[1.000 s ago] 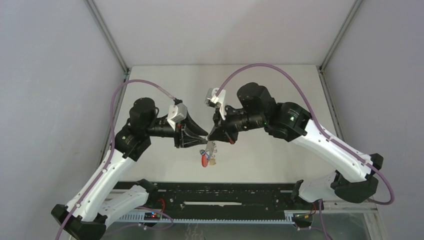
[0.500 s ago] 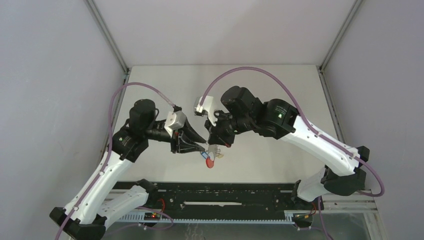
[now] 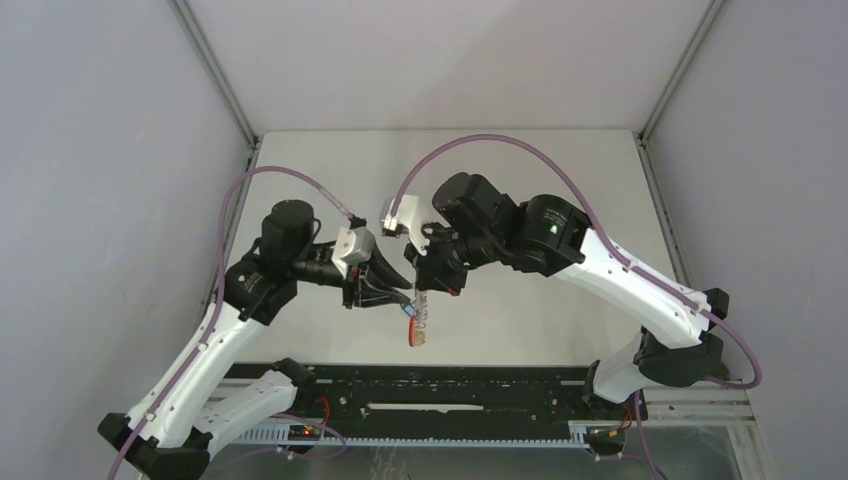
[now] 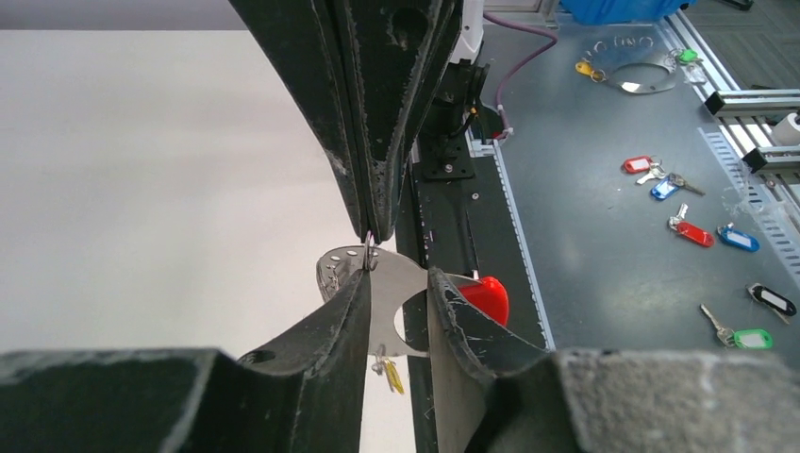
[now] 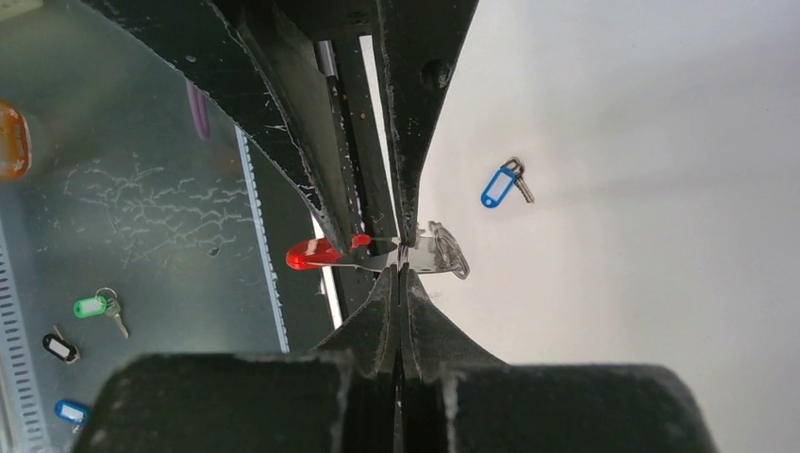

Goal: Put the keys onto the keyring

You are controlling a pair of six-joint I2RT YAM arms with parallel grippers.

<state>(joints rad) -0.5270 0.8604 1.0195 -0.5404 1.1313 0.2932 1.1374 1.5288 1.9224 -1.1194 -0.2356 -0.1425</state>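
The keyring (image 4: pixel 401 293), a grey metal plate with a red end (image 4: pixel 483 297), hangs above the table's near edge. My left gripper (image 4: pixel 396 307) is part open around it. A yellow-tagged key (image 4: pixel 391 376) dangles below the plate. My right gripper (image 5: pixel 401 266) is shut, its tips pinching a small wire clip (image 4: pixel 369 255) at the plate's top edge. The blue-tagged key (image 5: pixel 497 186) lies loose on the white table. From above, both grippers meet over the keyring (image 3: pixel 416 318), the left gripper (image 3: pixel 400 294) on one side and the right gripper (image 3: pixel 424 290) on the other.
A black rail (image 3: pixel 450 385) runs along the table's near edge, just under the keyring. Beyond it, lower down, a grey floor holds several spare tagged keys (image 4: pixel 693 233) and another keyring (image 4: pixel 634 80). Grey walls enclose the white table (image 3: pixel 560 160).
The right arm's wrist has swung left and nearer the left gripper. The keyring has turned to hang more straight down. The left jaws have narrowed slightly.
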